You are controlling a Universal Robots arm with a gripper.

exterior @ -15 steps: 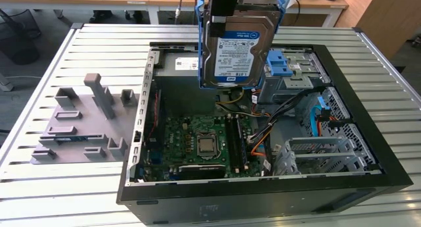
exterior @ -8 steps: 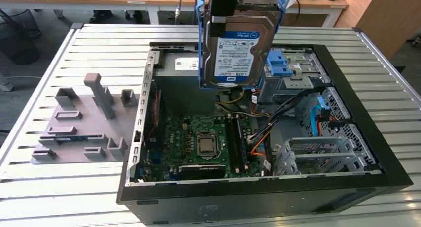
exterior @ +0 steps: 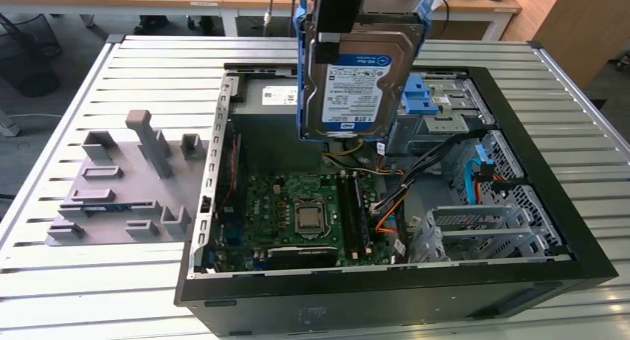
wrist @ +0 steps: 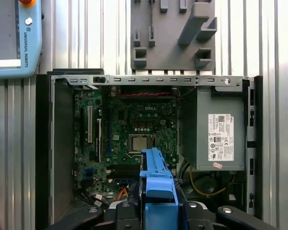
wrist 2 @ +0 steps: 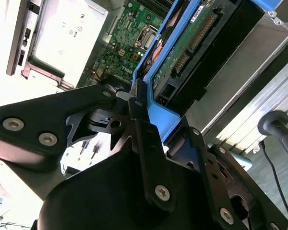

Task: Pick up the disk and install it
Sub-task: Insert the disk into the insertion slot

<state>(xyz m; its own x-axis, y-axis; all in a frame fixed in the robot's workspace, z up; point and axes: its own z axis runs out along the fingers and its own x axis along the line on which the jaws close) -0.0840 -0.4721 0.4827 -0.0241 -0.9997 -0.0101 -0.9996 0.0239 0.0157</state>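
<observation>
Blue-framed disk (exterior: 356, 82), one, held upright over one open computer case (exterior: 394, 303); gripper (wrist 2: 158, 120) clamped on its frame. One grey fixture plate (exterior: 108, 185) at the exterior view's left.

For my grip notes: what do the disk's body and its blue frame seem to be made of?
Body of the disk: looks like bare silver metal, dull sheen along its rim. Its blue frame: probably moulded plastic, even matte colour.
</observation>
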